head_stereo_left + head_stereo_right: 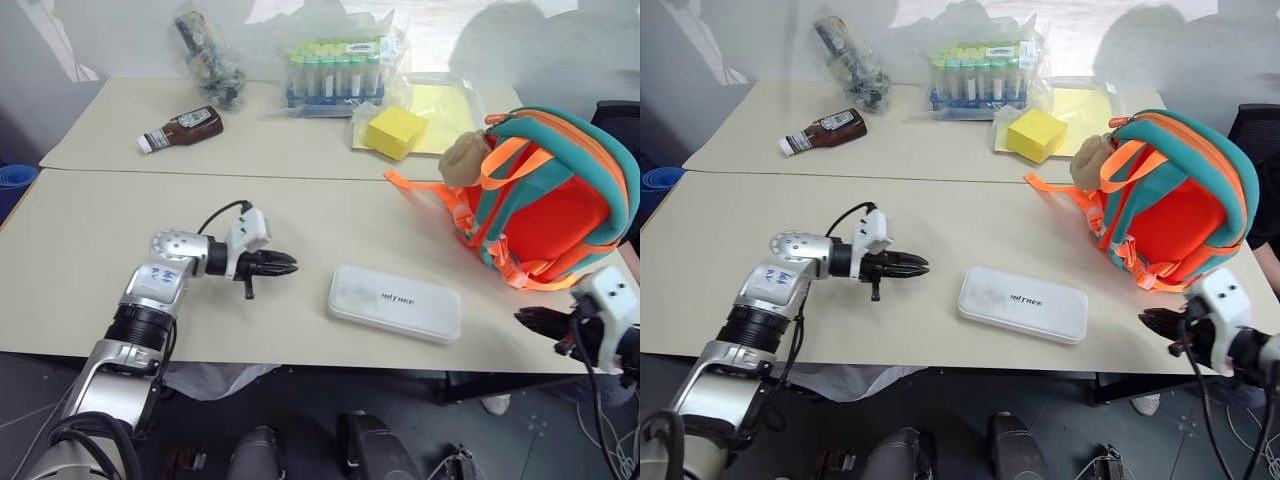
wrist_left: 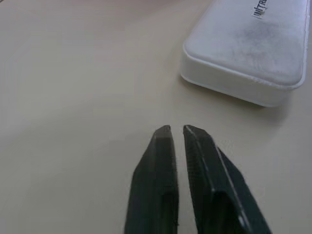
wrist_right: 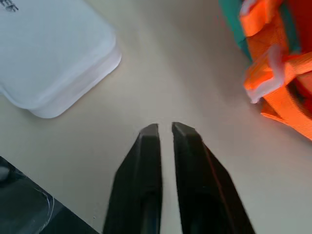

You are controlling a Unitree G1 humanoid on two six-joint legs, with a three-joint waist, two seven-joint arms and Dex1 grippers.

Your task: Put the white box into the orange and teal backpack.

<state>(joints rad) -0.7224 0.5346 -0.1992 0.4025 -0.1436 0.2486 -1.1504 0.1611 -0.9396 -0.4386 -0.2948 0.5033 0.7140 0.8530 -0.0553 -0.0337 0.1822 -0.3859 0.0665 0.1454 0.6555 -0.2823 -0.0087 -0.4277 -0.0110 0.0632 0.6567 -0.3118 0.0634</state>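
Both grippers have their black fingers drawn nearly together, a thin slit between the tips, and hold nothing. On the left, the left gripper [image 1: 285, 264] hovers low over the beige table [image 1: 90, 260], its ribbed, tapering fingers [image 2: 161, 161] pointing right toward the white box [image 1: 395, 302], a little apart from its left end. That arm reaches in from the near left, silver forearm angled up and inward, wrist bent so the gripper lies almost level. At the near right edge of the table, the right gripper [image 1: 530, 320] points left toward the box's right end, also short of it, just near of the backpack.

Lying flat near the front edge of the table, between the two grippers, the box is a smooth, hard, oblong case with rounded corners, a raised lid and small dark lettering on top. Right of it and slightly farther back stands the orange and teal backpack [image 1: 545, 215], soft fabric with orange webbing straps and a tan plush charm [image 1: 462, 160] at its top left.

On the far table sit a yellow block [image 1: 396, 131], a rack of capped tubes [image 1: 335, 72] in clear wrap, and a brown sauce bottle [image 1: 182, 129] lying on its side.
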